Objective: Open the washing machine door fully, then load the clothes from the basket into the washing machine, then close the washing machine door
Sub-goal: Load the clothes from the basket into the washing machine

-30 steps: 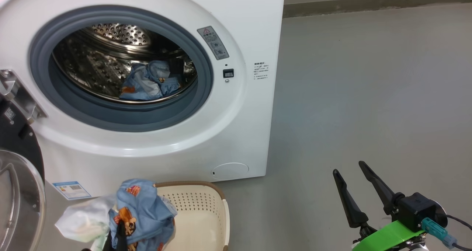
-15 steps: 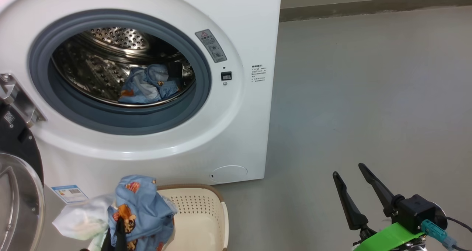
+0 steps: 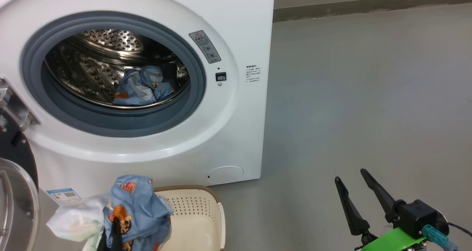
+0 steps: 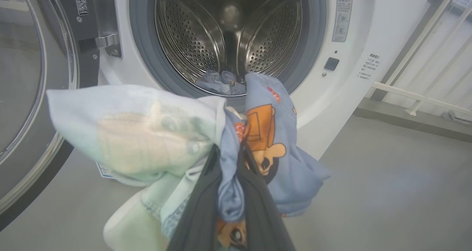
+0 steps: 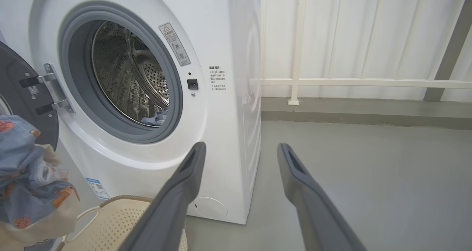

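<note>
The washing machine [image 3: 243,22] stands with its door [image 3: 16,155] swung open at the left. One blue printed garment [image 3: 142,88] lies in the steel drum [image 4: 228,33]. My left gripper [image 4: 229,153] is shut on a bundle of clothes [image 4: 273,133], blue with orange prints and pale white, hanging in front of the drum opening. In the head view that bundle [image 3: 134,206] hangs over the left end of the cream basket [image 3: 199,218], with the left gripper [image 3: 115,227] under it. My right gripper [image 3: 350,175] stands open and holds nothing over the floor at the lower right.
Grey floor [image 3: 350,96] stretches to the right of the machine. A white railing [image 5: 350,82] and a low kerb run behind it. The open door [image 5: 22,92] takes up the space left of the basket [image 5: 118,221].
The head view has shifted slightly, so the machine sits further left. The left gripper still holds the bundle over the basket. The right gripper has moved slightly.
</note>
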Robot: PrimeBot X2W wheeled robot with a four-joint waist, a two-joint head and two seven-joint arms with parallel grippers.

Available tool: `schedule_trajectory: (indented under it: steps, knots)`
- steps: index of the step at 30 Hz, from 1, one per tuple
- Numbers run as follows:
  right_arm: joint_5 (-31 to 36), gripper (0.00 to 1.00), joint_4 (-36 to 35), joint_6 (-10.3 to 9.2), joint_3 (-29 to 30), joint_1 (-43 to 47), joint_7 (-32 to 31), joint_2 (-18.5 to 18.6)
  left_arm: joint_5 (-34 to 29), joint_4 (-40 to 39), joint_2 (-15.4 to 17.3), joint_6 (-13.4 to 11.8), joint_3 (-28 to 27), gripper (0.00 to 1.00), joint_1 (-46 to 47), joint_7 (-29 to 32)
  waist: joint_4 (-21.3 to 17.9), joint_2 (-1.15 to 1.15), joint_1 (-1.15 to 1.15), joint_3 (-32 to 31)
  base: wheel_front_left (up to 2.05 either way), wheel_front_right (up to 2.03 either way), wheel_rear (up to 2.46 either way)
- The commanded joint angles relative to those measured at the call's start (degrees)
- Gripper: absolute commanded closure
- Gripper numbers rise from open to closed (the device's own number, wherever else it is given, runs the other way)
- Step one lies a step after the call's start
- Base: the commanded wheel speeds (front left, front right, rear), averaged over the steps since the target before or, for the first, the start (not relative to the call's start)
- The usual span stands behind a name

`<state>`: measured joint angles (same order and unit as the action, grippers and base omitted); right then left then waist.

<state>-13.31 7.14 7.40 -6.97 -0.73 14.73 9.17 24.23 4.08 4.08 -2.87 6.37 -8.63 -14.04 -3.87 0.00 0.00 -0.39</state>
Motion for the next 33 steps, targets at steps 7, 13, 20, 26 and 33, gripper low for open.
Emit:
schedule_trajectory:
  steps: [7,13,20,26,33]
  knots:
    - [-0.50,0.00,-1.67,0.09,-1.24,0.07,0.27,0.21,-0.66,-3.38,1.77,-0.75,-2.11,1.00,0.94,0.49,-0.82,0.00,0.00,0.77,0.00,0.00,0.00]
    - [-0.31,0.00,-2.19,0.09,-1.43,-0.39,0.27,-0.61,-0.98,-4.45,2.63,-0.93,-2.17,1.00,2.58,1.02,-1.49,0.00,0.00,2.81,0.00,0.00,0.00]
    - [-0.08,0.00,-3.02,0.09,-1.43,-2.44,0.27,-1.86,-1.18,-5.08,3.62,-1.06,-2.34,1.00,5.89,1.55,-2.85,0.00,0.00,6.75,0.00,0.00,0.00]
    - [0.17,0.00,-3.66,0.09,-1.44,-4.20,0.27,-3.15,-1.73,-4.04,5.22,-0.86,-2.80,1.00,11.50,1.77,-3.89,0.00,0.00,10.69,0.00,0.00,0.00]
    - [0.25,0.00,-4.24,0.09,-2.22,-7.23,0.27,-4.64,-2.89,-1.28,8.51,-0.69,-4.24,1.00,20.60,1.91,-5.77,0.00,0.00,16.22,0.00,0.00,0.00]
